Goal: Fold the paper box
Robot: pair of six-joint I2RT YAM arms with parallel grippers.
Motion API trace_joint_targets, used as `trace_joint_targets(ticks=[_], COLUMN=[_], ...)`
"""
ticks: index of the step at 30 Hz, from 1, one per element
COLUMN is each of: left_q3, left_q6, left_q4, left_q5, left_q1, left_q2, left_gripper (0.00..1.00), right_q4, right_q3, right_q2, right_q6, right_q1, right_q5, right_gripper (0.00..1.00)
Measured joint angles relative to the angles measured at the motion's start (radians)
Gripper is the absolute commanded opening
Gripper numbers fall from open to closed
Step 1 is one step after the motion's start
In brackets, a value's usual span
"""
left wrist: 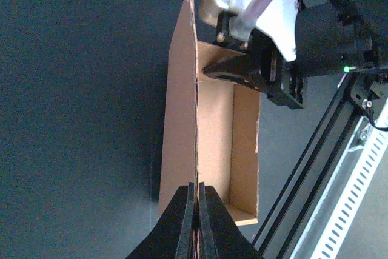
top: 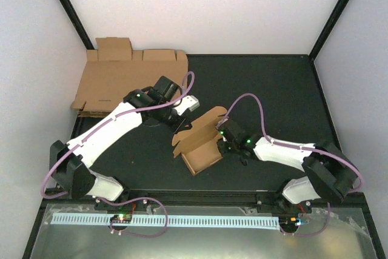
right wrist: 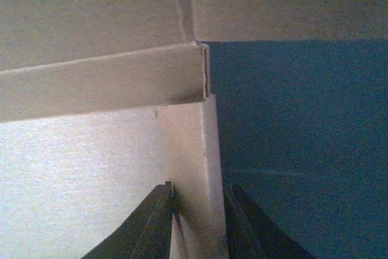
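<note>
The paper box (top: 199, 142) is a half-folded brown cardboard tray in the middle of the dark mat, with flaps standing up at its far end. My left gripper (top: 180, 130) reaches down at its left side. In the left wrist view this left gripper (left wrist: 196, 187) is shut on the top edge of the box's long upright wall (left wrist: 195, 89). My right gripper (top: 223, 139) is at the box's right end. In the right wrist view the right gripper (right wrist: 197, 189) is part open around an upright wall (right wrist: 191, 150) of the box, one finger inside and one outside.
Larger flat cardboard sheets (top: 121, 80) lie at the back left corner. A white perforated rail (top: 182, 219) and black frame bars run along the near edge. White walls enclose the mat (top: 273, 89) on the left, back and right.
</note>
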Motion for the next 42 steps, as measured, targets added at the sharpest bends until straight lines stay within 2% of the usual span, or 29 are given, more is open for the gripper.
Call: trace_joint_targets(ticks=[7,18,25,29,34,38,42], left_q3=[0.027,0.047,0.072,0.077,0.080,0.080,0.080], left_q6=[0.019,0.038,0.040,0.040,0.041,0.045,0.048], left_q4=[-0.027,-0.047,-0.079,-0.082,-0.082,-0.082,-0.082], left_q5=[-0.014,-0.023,-0.045,-0.054,-0.058,-0.058,-0.055], left_q1=[0.000,0.000,0.000,0.000,0.000,0.000,0.000], left_q2=[0.000,0.000,0.000,0.000,0.000,0.000,-0.001], left_gripper=[0.02,0.02,0.02,0.02,0.02,0.03,0.09], right_q4=[-0.040,-0.092,-0.114,-0.123,-0.134,-0.134,-0.119], right_q3=[0.036,0.100,0.146,0.153,0.158,0.156,0.136], right_q2=[0.039,0.114,0.175,0.176,0.176,0.169,0.149], right_q6=[0.016,0.056,0.090,0.113,0.134,0.133,0.132], right_q1=[0.045,0.123,0.172,0.181,0.188,0.189,0.189], right_q5=[0.103,0.278,0.383,0.412,0.439,0.434,0.417], right_gripper=[0.14,0.17,0.10,0.02,0.02,0.07,0.09])
